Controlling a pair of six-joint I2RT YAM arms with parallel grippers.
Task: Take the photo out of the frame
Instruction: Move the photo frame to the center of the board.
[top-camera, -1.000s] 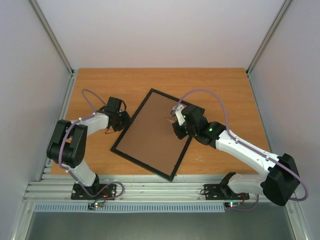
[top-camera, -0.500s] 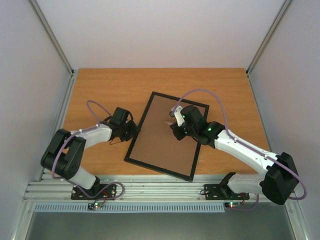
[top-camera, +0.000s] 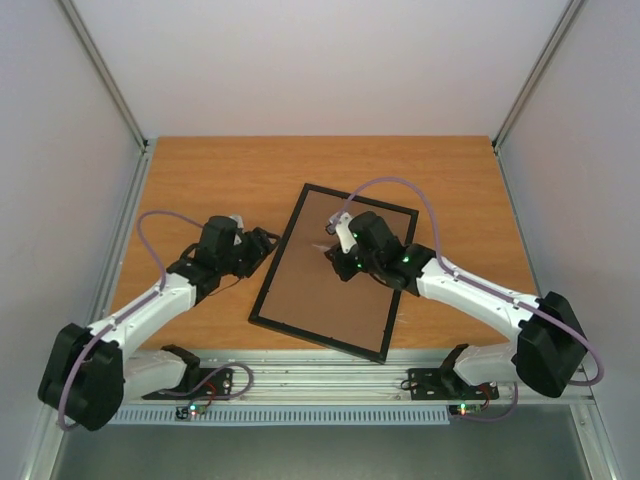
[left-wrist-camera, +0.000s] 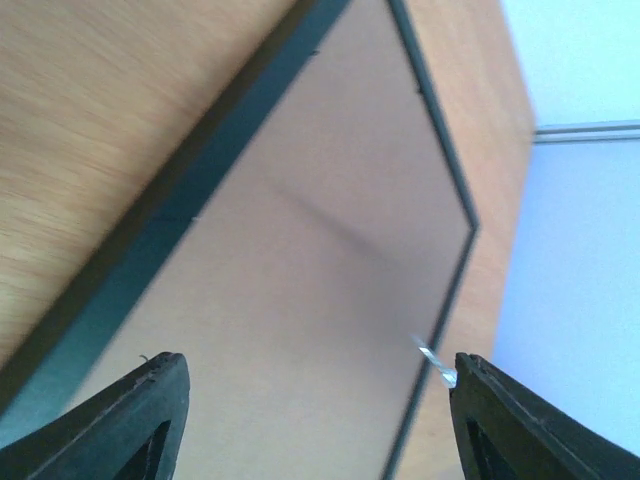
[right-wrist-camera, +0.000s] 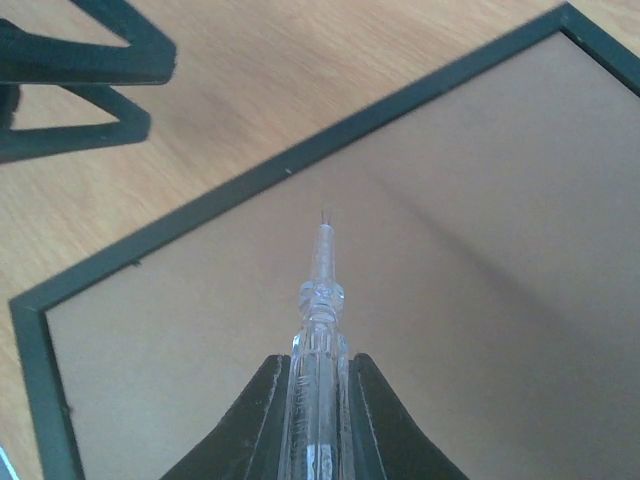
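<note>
The black frame (top-camera: 267, 290) lies face down on the table, its brown backing board (top-camera: 320, 290) facing up. The photo is hidden beneath the board. My right gripper (top-camera: 338, 250) hovers over the board's upper middle, shut on a clear plastic tool (right-wrist-camera: 322, 290) whose thin tip points at the board near the frame's left rail (right-wrist-camera: 200, 215). My left gripper (top-camera: 262, 245) sits just left of that rail, open, with nothing between its fingers (left-wrist-camera: 150, 400). In the left wrist view, the left gripper (left-wrist-camera: 317, 365) looks across the board (left-wrist-camera: 300, 280), and the tool's tip (left-wrist-camera: 437, 362) shows by the right finger.
The orange wooden table (top-camera: 220, 170) is bounded by grey walls on three sides and a metal rail (top-camera: 300, 380) along the near edge. The left gripper's fingers (right-wrist-camera: 80, 70) show at the top left of the right wrist view.
The frame's near end has swung to the right. My left gripper's jaws have widened and the gripper has risen. The right gripper has shifted slightly left with the tool.
</note>
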